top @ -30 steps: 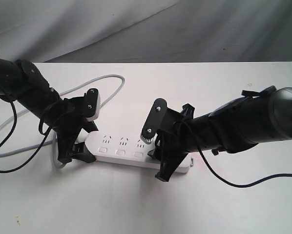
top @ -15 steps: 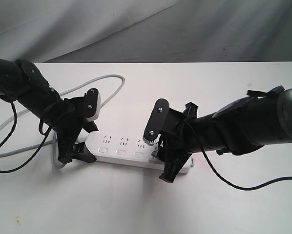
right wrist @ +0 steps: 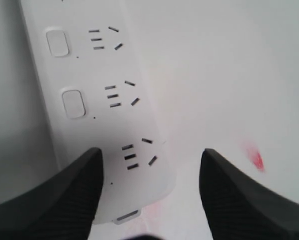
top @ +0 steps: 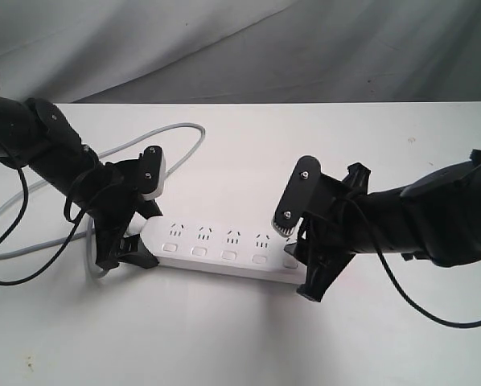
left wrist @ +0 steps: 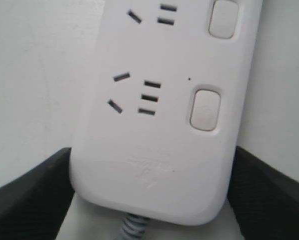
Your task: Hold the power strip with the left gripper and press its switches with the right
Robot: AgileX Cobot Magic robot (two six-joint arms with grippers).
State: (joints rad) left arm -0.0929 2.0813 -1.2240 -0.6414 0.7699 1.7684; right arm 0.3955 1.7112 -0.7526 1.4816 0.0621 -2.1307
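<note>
Left hand [left wrist: 149, 200] clamps power strip [left wrist: 164, 125]; right hand [right wrist: 152, 192] agape over far end; red smear [right wrist: 254, 157] only in right wrist view

The left tool [left wrist: 152, 192] grips the power strip [left wrist: 159, 55] at its cord [left wrist: 133, 227] end, two switches [left wrist: 205, 109] showing.

Looks like robot lab: plain white table [top: 224, 338], grey cloth bkdrop [top: 224, 48], 2 black robot arms [top: 55, 157] [top: 421, 221].

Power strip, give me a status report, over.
Left gripper jaws clamp strip at cord end, flat on table. Right gripper jaws open over far end. Nothing in the way.
</note>
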